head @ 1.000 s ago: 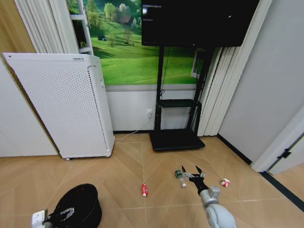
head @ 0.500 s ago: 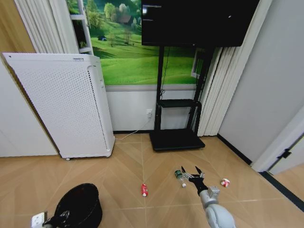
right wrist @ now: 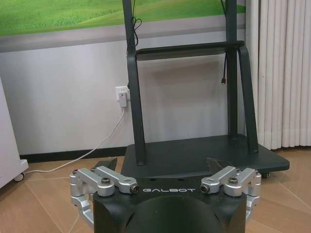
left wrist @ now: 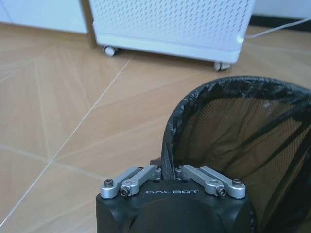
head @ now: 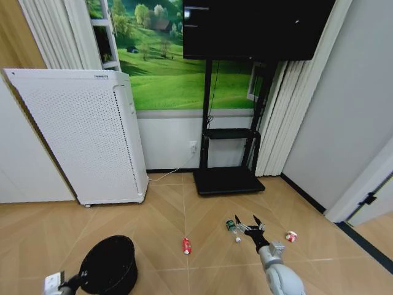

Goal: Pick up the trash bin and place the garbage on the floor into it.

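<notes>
GALBOT lettering on both wrist housings. Left gripper [left wrist: 167, 171] pinches mesh rim of trash bin [head: 109, 264], at 7 o'clock in head view; its contents indiscernible. Right gripper [head: 247, 221] spread wide beside green bottle [head: 231, 225]; red can [head: 186, 246] at 6 o'clock, red-and-white piece [head: 291, 236] at 4.

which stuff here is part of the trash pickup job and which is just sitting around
Part of the job:
- trash bin, rim held by the left end effector
- red can
- green bottle
- red-and-white piece
- right end effector, open above the floor

Just there:
- white perforated unit
- TV stand
- curtains
</notes>
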